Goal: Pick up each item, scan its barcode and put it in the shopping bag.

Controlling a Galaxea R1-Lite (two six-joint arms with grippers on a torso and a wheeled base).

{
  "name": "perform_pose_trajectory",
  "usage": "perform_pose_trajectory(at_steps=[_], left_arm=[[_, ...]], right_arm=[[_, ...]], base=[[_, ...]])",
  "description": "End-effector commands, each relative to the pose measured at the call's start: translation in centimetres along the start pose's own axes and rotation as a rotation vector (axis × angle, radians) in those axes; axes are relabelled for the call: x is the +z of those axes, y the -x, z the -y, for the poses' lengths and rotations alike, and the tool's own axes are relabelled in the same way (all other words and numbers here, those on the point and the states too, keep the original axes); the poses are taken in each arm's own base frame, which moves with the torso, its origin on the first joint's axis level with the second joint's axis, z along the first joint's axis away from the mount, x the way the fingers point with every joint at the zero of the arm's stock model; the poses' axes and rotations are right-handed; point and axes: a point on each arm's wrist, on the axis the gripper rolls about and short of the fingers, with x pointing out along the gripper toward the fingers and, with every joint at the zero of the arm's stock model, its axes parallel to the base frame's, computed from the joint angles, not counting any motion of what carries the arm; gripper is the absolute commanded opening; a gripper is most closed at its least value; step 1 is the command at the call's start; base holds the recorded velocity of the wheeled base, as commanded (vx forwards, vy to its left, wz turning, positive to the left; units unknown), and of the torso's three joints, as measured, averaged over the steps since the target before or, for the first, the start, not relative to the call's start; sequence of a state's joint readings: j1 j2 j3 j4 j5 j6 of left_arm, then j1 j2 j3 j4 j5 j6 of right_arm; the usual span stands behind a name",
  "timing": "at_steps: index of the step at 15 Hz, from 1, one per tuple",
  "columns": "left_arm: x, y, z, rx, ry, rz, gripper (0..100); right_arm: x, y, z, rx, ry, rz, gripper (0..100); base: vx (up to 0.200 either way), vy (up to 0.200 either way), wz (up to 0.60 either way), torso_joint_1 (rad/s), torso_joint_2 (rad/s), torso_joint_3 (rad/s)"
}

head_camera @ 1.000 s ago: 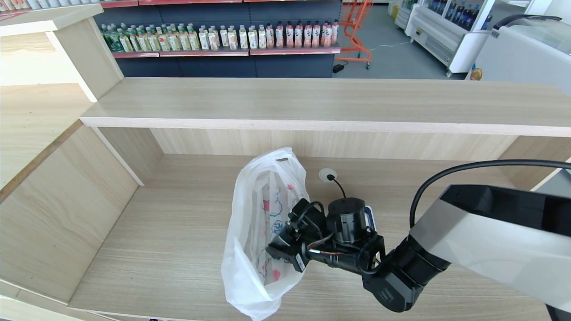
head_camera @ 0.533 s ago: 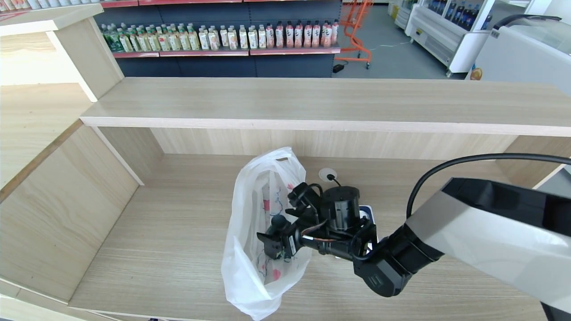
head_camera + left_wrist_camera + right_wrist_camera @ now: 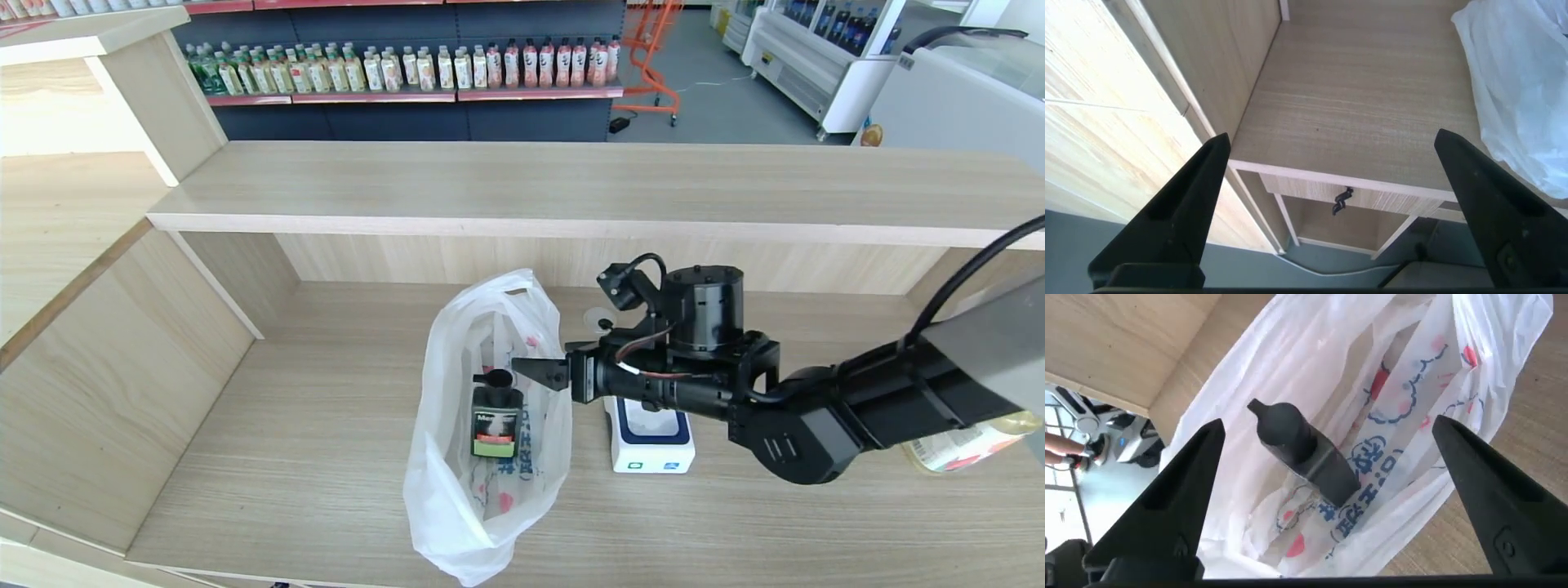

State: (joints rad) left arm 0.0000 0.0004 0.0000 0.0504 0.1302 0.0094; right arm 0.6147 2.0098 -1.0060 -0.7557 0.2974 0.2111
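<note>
The light wood-grain tabletop (image 3: 286,457) sits recessed below a raised counter ledge (image 3: 571,184) of matching wood. A slanted side panel (image 3: 106,392) closes its left end. A round cable grommet (image 3: 594,317) is set in the tabletop near the back wall. Behind the ledge are a store shelf (image 3: 408,96) carrying a row of bottles (image 3: 392,69), an orange wheeled rack (image 3: 653,65) and white display freezers (image 3: 816,65). A small dark fitting (image 3: 1341,200) sits on the front panel under the tabletop edge.

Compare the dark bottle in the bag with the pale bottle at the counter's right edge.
The dark bottle is black with a dark cap; the pale bottle is yellowish with a light label. The dark bottle sits inside the shopping bag; the pale bottle rests on the counter. The dark bottle shows whole; the right arm hides part of the pale bottle. Both carry labels.
</note>
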Motion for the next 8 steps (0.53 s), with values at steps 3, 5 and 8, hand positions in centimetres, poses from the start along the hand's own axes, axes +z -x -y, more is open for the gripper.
perform_pose_trajectory(at_steps=[3,5,8], left_arm=[[0.0,0.0,0.0,0.000,0.000,0.000,100],[0.0,0.0,0.0,0.000,0.000,0.000,100],[0.0,0.0,0.0,0.000,0.000,-0.001,100]], right_arm=[[1.1,8.6,-1.0,-0.044,-0.039,0.029,100],[0.6,12.3,-0.6,-0.099,-0.049,0.046,100],[0.6,17.4,-0.6,-0.205,-0.062,0.095,100]], base=[[0.000,0.000,0.00,0.000,0.00,0.000],[0.000,0.000,0.00,0.000,0.00,0.000],[0.000,0.000,0.00,0.000,0.00,0.000]])
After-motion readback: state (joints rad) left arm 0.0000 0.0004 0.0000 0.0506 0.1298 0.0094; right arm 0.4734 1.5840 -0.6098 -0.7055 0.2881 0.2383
